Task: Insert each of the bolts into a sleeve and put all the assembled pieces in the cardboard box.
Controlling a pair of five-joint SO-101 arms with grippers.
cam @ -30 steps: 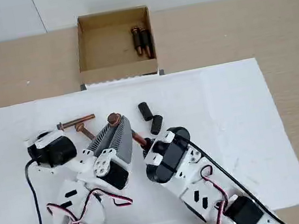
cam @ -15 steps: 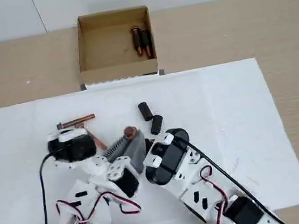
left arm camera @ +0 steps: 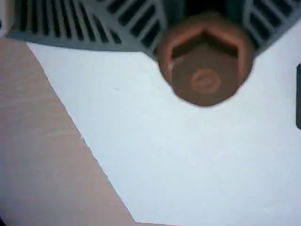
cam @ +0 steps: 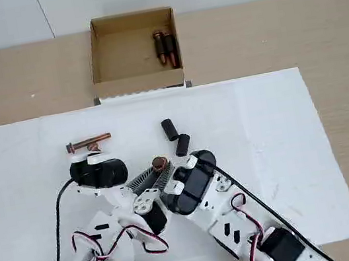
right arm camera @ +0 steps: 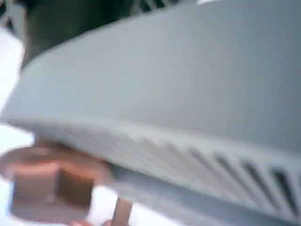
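**Done**
- Cardboard box (cam: 92, 57), far centre of the table (cam: 332, 30): holds what look like two assembled pieces (cam: 165, 48), lying side by side against its right wall.

**Left to do**
- One loose bolt (cam: 88, 143): lies flat on the white paper sheet (cam: 283, 139), left of centre, with no sleeve on it. Something copper-coloured sits just near of it, partly under the left arm; whether that is another bolt cannot be told.
- Two black sleeves, both empty: one (cam: 169, 129) at the centre of the sheet, the other (cam: 182, 144) just near and right of it.
- One held bolt (cam: 159, 164): off the sheet, its shank end going into a sleeve held by the right gripper.
- By this count the task looks roughly half done. At least two insertions and two drops into the box are outstanding.

**End effectors**
- Left gripper (cam: 155, 172): its grey ribbed fingers (left arm camera: 70, 23) are pressed in on the held bolt's shank, and the hexagonal head stands clear of the tips. It sits near of the two sleeves and apart from both.
- Right gripper: closed on the sleeve that the held bolt is going into. The right arm (cam: 193, 184) lies just right of the held bolt.
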